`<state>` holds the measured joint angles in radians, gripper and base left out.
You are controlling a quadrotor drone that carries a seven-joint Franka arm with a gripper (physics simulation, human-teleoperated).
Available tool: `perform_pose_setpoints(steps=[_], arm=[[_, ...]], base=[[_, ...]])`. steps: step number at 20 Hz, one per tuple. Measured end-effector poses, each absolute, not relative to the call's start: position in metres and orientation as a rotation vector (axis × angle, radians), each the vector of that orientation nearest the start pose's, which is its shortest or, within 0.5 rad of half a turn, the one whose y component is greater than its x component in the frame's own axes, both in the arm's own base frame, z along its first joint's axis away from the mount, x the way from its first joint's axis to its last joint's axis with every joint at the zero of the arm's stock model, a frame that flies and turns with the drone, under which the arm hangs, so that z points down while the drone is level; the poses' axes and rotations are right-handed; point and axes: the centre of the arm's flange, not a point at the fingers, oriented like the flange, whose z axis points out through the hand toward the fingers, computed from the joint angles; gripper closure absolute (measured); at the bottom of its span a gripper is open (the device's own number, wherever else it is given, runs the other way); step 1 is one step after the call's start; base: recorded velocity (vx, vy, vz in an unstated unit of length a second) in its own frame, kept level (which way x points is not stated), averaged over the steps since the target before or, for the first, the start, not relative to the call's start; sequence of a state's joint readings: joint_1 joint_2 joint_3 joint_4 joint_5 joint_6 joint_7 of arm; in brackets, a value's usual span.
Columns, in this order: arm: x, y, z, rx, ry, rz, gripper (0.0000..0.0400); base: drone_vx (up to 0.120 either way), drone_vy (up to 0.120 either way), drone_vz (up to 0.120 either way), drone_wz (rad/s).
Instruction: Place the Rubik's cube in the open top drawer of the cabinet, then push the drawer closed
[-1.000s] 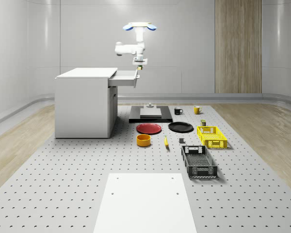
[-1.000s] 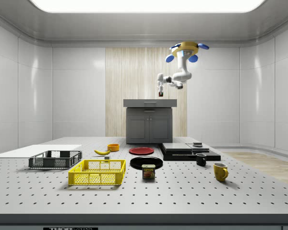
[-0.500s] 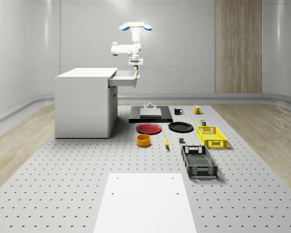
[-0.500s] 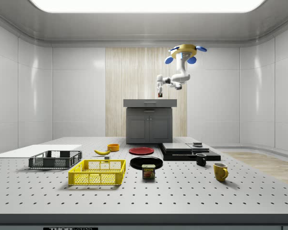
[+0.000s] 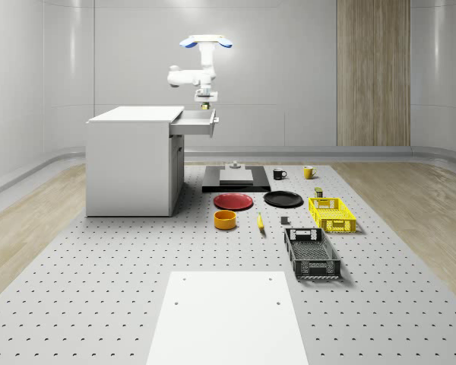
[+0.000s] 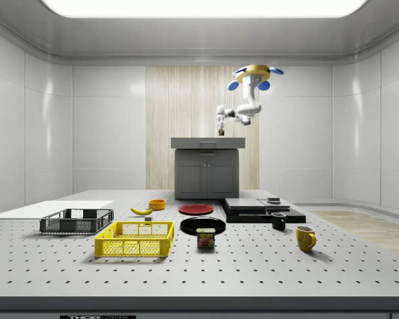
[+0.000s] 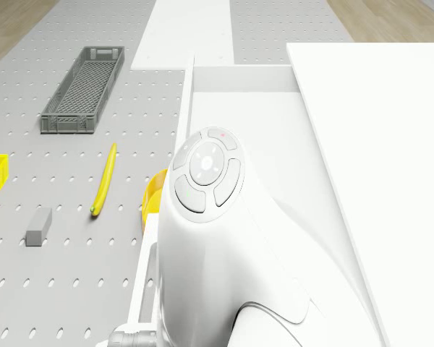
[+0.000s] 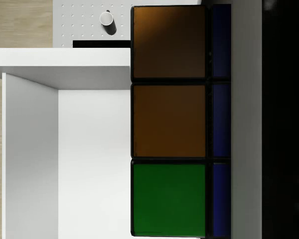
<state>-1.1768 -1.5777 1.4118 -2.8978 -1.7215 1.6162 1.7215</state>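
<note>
The drone (image 5: 205,41) hovers in the air above the outer end of the open top drawer (image 5: 197,122), which projects from the white cabinet (image 5: 131,161) toward the whole-scene view's right. In the side view the drone (image 6: 255,71) sits high above and to the right of the cabinet (image 6: 207,166).

The arm (image 5: 185,75) hangs below the drone body, bends at the elbow, and points the pincer (image 5: 205,103) straight down over the drawer. In the side view the pincer (image 6: 220,129) is just above the cabinet top.

In the wrist view, the Rubik's cube (image 8: 169,119) sits directly in front of the camera, showing two orange squares, one green square, and a narrow blue strip along one side. The pincer is closed on the cube; the fingers bear on it from opposite sides. The white drawer interior (image 8: 89,159) lies below the cube, with the drawer wall visible beside it. The cube is above the drawer cavity and is not resting on the drawer floor.

In the drone view, the arm housing (image 7: 224,238) covers much of the drawer (image 7: 239,79). The cabinet top (image 7: 383,181) runs alongside.

On the table (image 5: 99,289), well apart from the cabinet, are a red plate (image 5: 234,201), a black plate (image 5: 283,199), an orange bowl (image 5: 225,220), a banana (image 5: 260,223), a yellow crate (image 5: 331,214), and a grey crate (image 5: 311,253).
</note>
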Motion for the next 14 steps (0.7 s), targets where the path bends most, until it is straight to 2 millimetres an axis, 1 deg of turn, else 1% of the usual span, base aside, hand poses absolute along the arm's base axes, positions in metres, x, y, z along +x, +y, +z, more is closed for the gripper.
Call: perform_pose_setpoints(steps=[8, 11, 14], arm=[[0.299, -0.008, 0.481, 0.001, -0.002, 0.786, 0.0075], [0.299, -0.008, 0.485, 0.001, -0.002, 0.786, 0.0075], [0.299, -0.008, 0.494, 0.001, -0.002, 0.786, 0.0075]], base=[[0.0, -0.12, 0.0, 0.0], [0.0, 0.0, 0.0, 0.0], [0.0, 0.0, 0.0, 0.0]])
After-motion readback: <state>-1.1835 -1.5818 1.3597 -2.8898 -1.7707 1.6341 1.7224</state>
